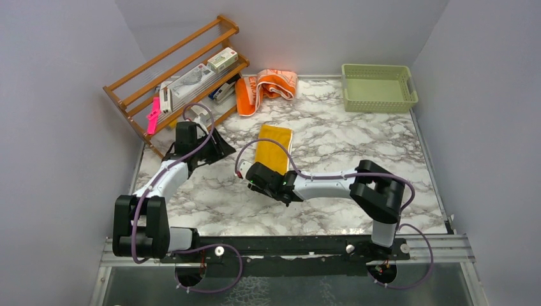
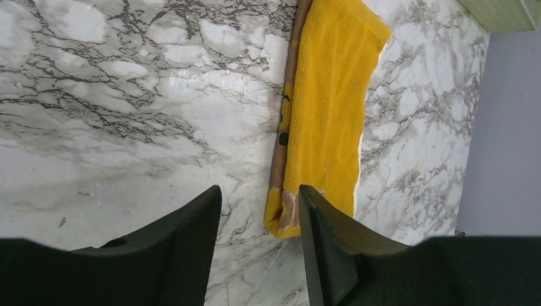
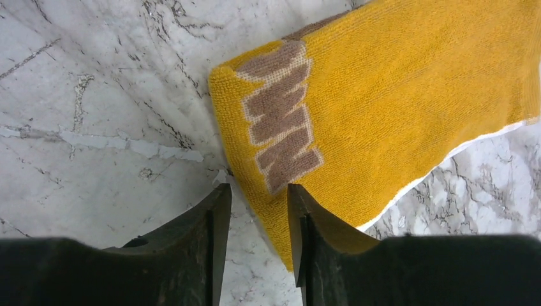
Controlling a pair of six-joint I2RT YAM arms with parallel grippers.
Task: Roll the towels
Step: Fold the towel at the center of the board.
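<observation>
The mustard-yellow towel (image 1: 273, 146) lies flat on the marble table as a folded strip. It shows in the left wrist view (image 2: 328, 108) and in the right wrist view (image 3: 395, 102), where a brown woven lettering patch (image 3: 281, 115) marks its near end. My right gripper (image 1: 254, 171) (image 3: 255, 194) is open, low at the towel's near corner, with the towel's edge between its fingertips. My left gripper (image 1: 229, 150) (image 2: 258, 197) is open and empty, left of the towel near the same end. The orange and peach towel (image 1: 265, 88) lies crumpled at the back.
A wooden rack (image 1: 172, 76) holding boxes stands at the back left, with a pink object (image 1: 153, 116) on it. A pale green basket (image 1: 377, 87) sits at the back right. White walls close in the table on three sides.
</observation>
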